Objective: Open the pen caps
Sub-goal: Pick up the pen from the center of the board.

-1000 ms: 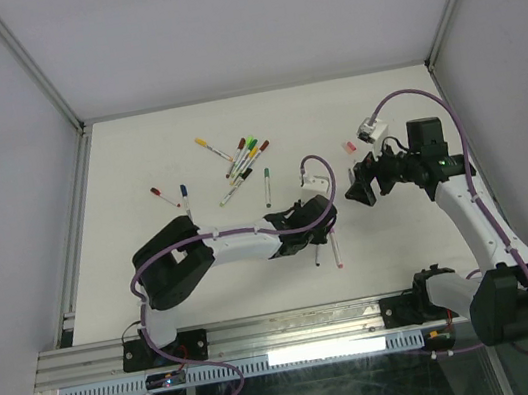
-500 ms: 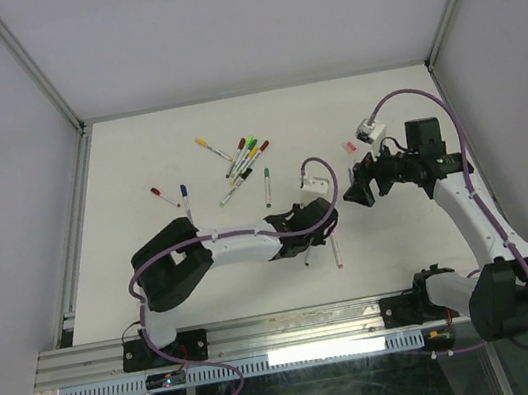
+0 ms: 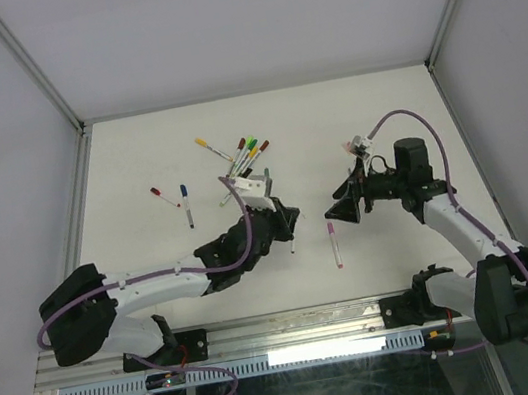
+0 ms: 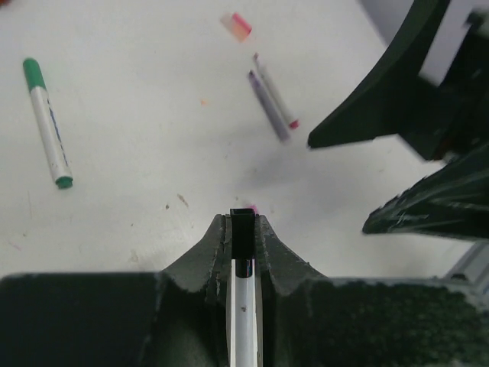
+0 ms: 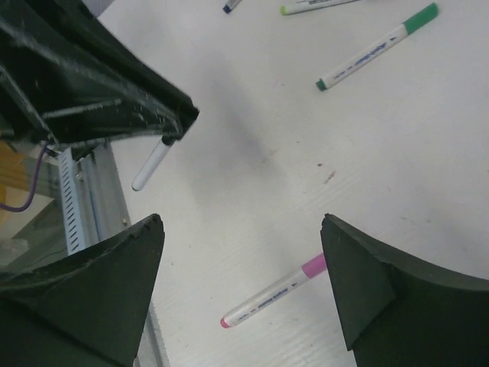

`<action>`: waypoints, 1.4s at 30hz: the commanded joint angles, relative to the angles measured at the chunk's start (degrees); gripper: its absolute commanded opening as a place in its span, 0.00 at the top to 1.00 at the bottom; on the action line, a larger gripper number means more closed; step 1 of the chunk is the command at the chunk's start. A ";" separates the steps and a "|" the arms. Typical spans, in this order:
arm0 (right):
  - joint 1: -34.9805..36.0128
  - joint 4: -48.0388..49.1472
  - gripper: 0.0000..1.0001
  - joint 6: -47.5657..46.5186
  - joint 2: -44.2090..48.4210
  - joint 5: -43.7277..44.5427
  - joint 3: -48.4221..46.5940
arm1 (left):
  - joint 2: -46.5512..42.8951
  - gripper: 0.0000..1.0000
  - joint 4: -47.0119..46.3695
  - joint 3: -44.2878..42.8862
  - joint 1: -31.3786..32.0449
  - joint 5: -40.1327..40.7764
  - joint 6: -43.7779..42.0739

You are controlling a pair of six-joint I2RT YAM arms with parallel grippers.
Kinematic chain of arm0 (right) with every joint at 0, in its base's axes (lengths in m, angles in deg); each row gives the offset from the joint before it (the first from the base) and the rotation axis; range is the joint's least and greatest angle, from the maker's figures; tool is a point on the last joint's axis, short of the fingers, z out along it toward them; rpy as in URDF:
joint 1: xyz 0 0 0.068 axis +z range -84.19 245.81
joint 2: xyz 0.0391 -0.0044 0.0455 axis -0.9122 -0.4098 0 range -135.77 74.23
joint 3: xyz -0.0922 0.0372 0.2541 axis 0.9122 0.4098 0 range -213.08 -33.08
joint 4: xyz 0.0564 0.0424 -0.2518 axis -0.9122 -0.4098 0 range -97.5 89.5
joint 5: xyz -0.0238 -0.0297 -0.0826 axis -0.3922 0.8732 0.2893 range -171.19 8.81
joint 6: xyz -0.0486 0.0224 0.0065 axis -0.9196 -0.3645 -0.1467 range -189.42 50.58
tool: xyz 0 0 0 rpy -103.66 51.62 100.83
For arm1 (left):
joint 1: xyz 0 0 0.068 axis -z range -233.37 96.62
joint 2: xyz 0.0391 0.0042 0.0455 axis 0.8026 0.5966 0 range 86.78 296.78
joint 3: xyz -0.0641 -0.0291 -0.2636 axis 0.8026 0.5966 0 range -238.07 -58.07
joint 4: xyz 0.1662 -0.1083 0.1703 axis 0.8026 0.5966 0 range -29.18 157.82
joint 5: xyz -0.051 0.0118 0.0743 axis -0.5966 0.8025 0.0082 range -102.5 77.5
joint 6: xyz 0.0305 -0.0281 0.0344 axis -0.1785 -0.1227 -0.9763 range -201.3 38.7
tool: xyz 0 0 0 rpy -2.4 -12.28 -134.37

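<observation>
While left jaws now hold 1 lifted pen, right jaws stay wide.

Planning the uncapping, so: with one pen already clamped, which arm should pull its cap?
Right. The left gripper is shut on the white-barrelled pen, its short black cap exposed at the tip. The right gripper is open, empty and close beside it.

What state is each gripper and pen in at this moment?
left gripper: shut on the black-capped pen
black-capped pen: held, cap on
right gripper: open, empty
pink pen: lying flat, cap on
green pen: lying flat, cap on
</observation>
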State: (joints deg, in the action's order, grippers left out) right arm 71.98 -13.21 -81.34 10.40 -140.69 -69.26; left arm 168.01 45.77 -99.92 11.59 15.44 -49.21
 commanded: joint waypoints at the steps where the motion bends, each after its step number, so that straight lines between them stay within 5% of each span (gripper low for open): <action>1: 2.61 30.91 0.13 20.02 1.76 -9.39 6.08 | -6.46 1.00 -25.92 8.60 -1.95 -1.47 0.35; 9: 5.34 53.05 0.05 40.44 -1.85 -8.66 11.07 | -1.64 1.00 -48.37 11.88 -2.15 -0.14 1.41; 19: 9.72 46.32 0.13 37.88 -2.94 -4.07 9.56 | 7.89 1.00 -58.47 9.00 -2.09 0.46 3.13; 24: 11.94 41.45 0.34 34.22 -5.60 -2.98 7.56 | 10.81 1.00 -62.18 8.16 -1.92 0.69 4.25; 30: 12.28 40.50 0.86 33.96 -6.94 -4.82 5.68 | 12.35 1.00 -62.68 7.36 -1.60 0.79 4.59; 33: 12.32 40.08 1.00 33.53 -6.04 -5.35 5.40 | 12.38 0.99 -62.55 7.71 -1.60 1.06 5.04; 41: 12.25 23.22 1.00 33.32 -5.73 -5.40 -0.47 | 7.29 0.54 -61.46 11.99 -2.25 -2.18 5.50; 42: 12.22 19.36 1.00 19.77 -5.88 -7.80 -1.93 | 5.28 0.48 -60.05 12.70 -3.00 -4.34 5.65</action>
State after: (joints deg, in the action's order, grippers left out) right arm 83.96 16.85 -47.09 3.16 -145.67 -65.42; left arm 179.55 -12.04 -89.36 9.58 15.44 -44.49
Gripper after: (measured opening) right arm 0.066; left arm 0.434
